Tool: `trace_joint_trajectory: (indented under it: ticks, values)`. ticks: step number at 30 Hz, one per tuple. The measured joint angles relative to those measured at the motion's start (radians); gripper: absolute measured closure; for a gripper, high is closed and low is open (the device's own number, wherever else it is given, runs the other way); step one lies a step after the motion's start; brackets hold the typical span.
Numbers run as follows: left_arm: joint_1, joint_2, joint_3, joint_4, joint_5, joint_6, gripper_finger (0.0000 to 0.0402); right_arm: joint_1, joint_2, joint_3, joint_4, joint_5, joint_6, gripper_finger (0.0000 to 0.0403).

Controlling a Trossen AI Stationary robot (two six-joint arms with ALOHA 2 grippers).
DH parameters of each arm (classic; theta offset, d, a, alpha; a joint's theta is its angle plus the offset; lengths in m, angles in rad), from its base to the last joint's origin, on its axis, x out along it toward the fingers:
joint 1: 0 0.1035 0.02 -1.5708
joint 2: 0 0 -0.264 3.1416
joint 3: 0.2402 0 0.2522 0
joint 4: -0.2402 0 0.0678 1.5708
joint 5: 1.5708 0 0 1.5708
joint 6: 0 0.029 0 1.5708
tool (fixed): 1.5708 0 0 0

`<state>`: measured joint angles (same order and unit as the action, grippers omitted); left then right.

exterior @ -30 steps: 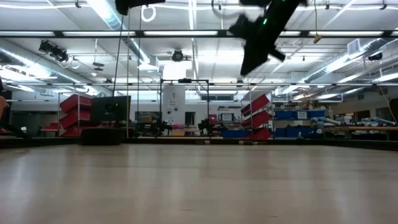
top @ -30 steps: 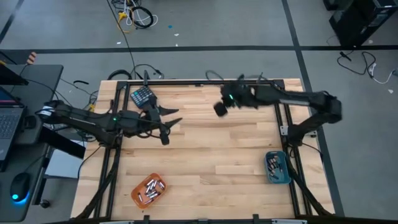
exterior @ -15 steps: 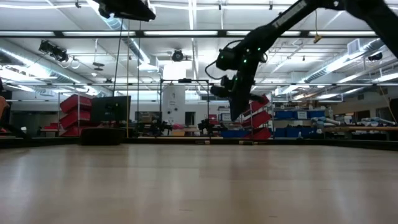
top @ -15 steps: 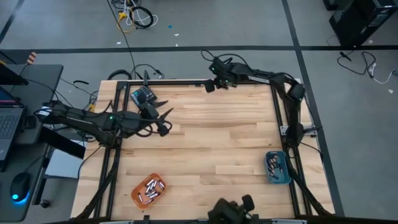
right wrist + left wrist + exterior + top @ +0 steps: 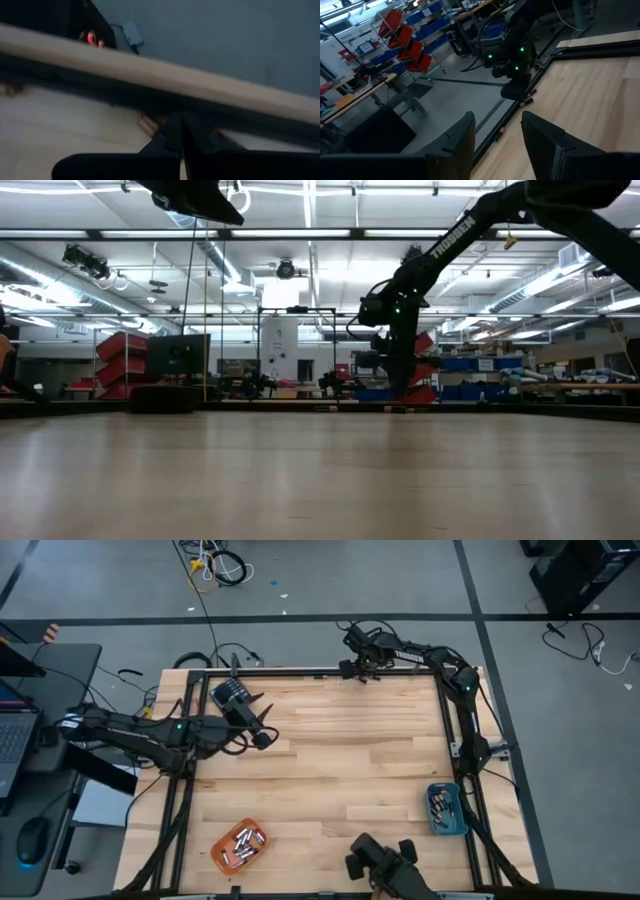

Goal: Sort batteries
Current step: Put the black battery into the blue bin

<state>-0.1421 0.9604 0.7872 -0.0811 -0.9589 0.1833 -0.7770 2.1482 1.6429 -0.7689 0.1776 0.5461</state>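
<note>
Right gripper (image 5: 352, 668), jaws clenched empty, noses a stray battery (image 5: 525, 102) at the table's (image 5: 340, 770) twelve o'clock edge; release wide, descend squarely. Left gripper (image 5: 262, 728) waits at ten o'clock, jaws parted.

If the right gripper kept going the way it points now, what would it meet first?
Most likely the dark frame rail along the table's far edge: the right gripper, shut, points at it from close by, low over the wood. Depth is hard to judge.

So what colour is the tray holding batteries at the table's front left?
Orange; the tray shows best in the high view.
</note>
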Motion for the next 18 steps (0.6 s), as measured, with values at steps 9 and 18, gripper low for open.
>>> trace_joint_trajectory:
  ticks: [9, 18]
  values:
    - [0.044, 0.000, 0.000, 0.009, -0.002, 0.066, 0.0243, 0.021, 0.067, 0.002, 0.021, -0.049, 0.019, 0.0403]
    - [0.081, 0.000, 0.000, 0.009, 0.001, 0.130, 0.0243, 0.081, 0.036, -0.004, -0.004, -0.017, -0.049, 0.0403]
